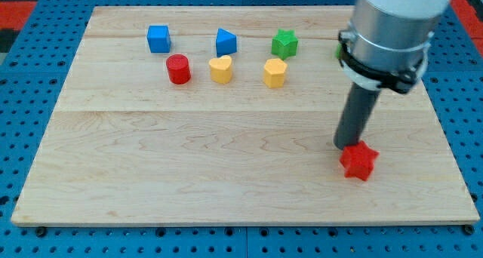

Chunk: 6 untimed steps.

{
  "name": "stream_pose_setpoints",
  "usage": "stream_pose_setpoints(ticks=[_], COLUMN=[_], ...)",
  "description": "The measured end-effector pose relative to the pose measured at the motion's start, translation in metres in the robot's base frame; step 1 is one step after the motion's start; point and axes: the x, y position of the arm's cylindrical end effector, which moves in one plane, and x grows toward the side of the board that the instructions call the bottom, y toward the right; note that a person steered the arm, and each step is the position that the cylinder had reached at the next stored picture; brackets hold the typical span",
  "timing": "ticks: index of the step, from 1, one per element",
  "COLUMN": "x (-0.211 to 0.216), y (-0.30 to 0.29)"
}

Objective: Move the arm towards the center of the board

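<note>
My tip point(346, 145) rests on the wooden board point(189, 152) at the view's lower right, touching the upper left side of a red star block point(358, 161). The dark rod rises from there to the grey arm body point(392, 32). Near the view's top stand a blue cube point(158, 38), a blue angular block point(226, 41), a green star block point(284, 43), a red cylinder point(178, 69), a yellow heart-shaped block point(220, 69) and a yellow hexagonal block point(275, 72). These lie far to the upper left of my tip.
A sliver of a green block point(337, 53) shows just left of the arm body, mostly hidden. The board lies on a blue perforated surface point(23, 99). The board's right edge point(445, 137) runs well to the right of the red star.
</note>
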Motion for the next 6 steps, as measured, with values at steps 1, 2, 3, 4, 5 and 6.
stream_pose_setpoints(ticks=[1, 2, 3, 4, 5, 6], x=[-0.012, -0.05, -0.067, -0.079, -0.111, -0.134], y=[-0.007, -0.037, -0.078, -0.129, -0.153, -0.146])
